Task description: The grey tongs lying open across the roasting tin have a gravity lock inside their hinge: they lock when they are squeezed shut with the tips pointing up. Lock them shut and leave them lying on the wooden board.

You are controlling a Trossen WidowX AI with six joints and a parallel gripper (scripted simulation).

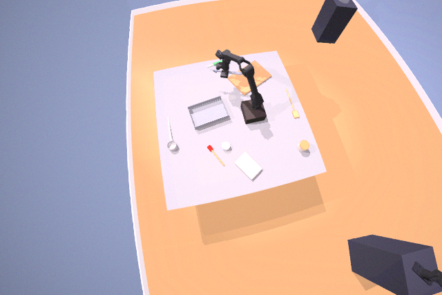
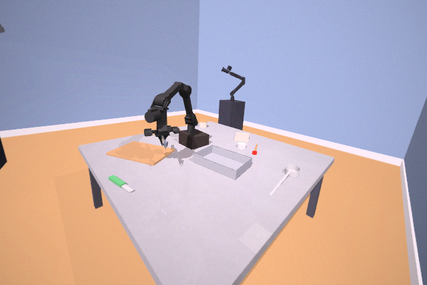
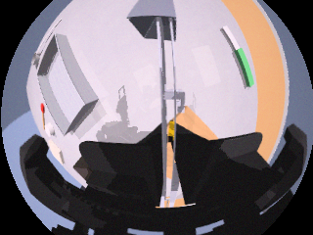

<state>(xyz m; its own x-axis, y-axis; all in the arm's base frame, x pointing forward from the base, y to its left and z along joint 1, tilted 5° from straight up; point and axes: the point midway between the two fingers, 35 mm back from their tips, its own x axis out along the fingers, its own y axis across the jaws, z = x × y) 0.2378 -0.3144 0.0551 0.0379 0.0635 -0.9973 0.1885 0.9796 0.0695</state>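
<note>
The grey tongs are held above the table, roughly level, their two arms close together. My gripper is shut on them, pointing down. In the wrist view a broad grey wedge is at their upper end, and a small yellow part shows between the arms by the fingertips. One end reaches toward the wooden board, which lies flat beside the arm. Whether the hinge is locked cannot be told. The roasting tin has no tongs across it.
A green-handled tool lies near the table edge beyond the board. A red-tipped spatula, a small white cup, a white block and a long-handled ladle lie beyond the tin. An orange-topped jar stands near a corner.
</note>
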